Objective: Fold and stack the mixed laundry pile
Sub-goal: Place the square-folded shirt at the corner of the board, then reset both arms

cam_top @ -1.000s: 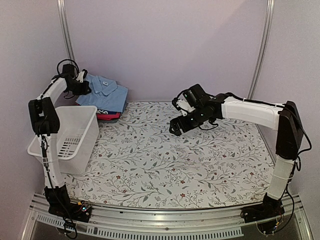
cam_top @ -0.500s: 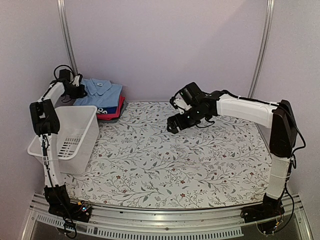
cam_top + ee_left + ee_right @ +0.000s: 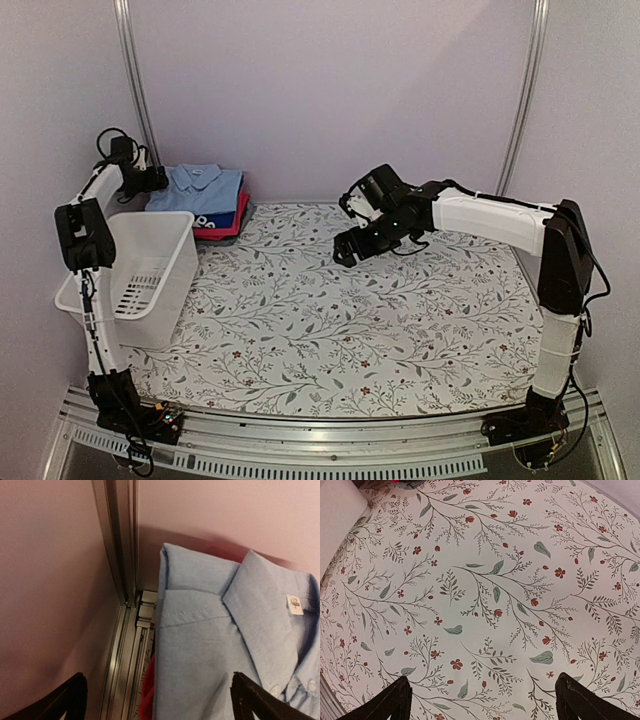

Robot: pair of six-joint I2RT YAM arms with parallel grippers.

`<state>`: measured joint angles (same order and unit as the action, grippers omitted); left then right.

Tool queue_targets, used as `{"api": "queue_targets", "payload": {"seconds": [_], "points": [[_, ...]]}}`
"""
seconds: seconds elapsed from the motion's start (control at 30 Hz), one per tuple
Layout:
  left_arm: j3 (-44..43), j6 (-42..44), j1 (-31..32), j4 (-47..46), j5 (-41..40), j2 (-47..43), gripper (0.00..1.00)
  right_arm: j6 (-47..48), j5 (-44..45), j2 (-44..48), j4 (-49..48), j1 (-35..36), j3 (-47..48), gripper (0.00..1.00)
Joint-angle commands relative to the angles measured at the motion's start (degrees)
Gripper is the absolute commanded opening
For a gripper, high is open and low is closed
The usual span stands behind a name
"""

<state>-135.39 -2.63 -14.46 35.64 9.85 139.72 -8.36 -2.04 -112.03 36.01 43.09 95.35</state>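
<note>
The laundry is a folded stack at the table's back left corner. A pale-blue button shirt [image 3: 203, 187] [image 3: 210, 645] lies on top, over a blue item with white print [image 3: 207, 219] and a pink-red garment [image 3: 231, 222] [image 3: 147, 692]. My left gripper [image 3: 158, 182] [image 3: 157, 702] is open at the shirt's left edge, with one finger [image 3: 255, 700] over the shirt and the other [image 3: 65, 700] over the wall-side rail. Nothing is held. My right gripper [image 3: 345, 252] [image 3: 482, 700] hangs open above the bare floral tablecloth [image 3: 485, 595] at centre back.
A white slotted basket [image 3: 172, 290] stands at the left edge, just in front of the stack; its corner [image 3: 337, 515] shows in the right wrist view. An aluminium rail [image 3: 120, 645] and the pink wall run close behind the stack.
My left gripper has opened and let go of the pale-blue shirt, after drawing it a little left toward the wall. The right arm has barely moved.
</note>
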Motion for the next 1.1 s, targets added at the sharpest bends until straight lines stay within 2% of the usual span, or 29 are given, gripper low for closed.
{"api": "queue_targets", "payload": {"seconds": [0.0,0.23,0.3,0.47,0.63,0.8,0.93,1.07], "points": [[3.05,1.8,2.34,-4.0,-9.54,-9.51,1.0,0.44,0.95,-0.33,-0.29,-0.2,0.77,0.99],[8.18,4.72,6.75,-7.12,-21.39,-18.61,1.0,1.33,1.57,2.51,-1.98,-2.59,-1.85,0.99],[9.76,4.92,7.76,-7.66,-22.38,-21.27,1.0,1.38,1.41,4.04,-3.21,-3.95,-3.52,0.99],[14.39,0.81,10.26,-9.18,-17.85,-28.78,1.0,1.07,0.71,8.61,-5.89,-7.8,-6.66,0.99],[16.94,-6.3,12.11,-7.85,-5.33,-34.44,1.0,0.38,-0.58,12.68,-8.11,-12.25,-7.76,0.99],[22.6,-1.17,22.9,-6.18,-9.72,-38.33,1.0,-1.45,-4.44,17.76,-10.48,-19.29,-9.94,0.99],[29.12,-4.9,30.58,-4.88,-9.68,-41.05,1.0,-3.53,-10.14,22.15,-12.95,-25.42,-14.25,0.99],[39.09,-10.63,36.86,-5.91,-14.86,-42.62,1.0,-5.17,-14.78,25.6,-15.8,-28.46,-20.56,0.99]]}}
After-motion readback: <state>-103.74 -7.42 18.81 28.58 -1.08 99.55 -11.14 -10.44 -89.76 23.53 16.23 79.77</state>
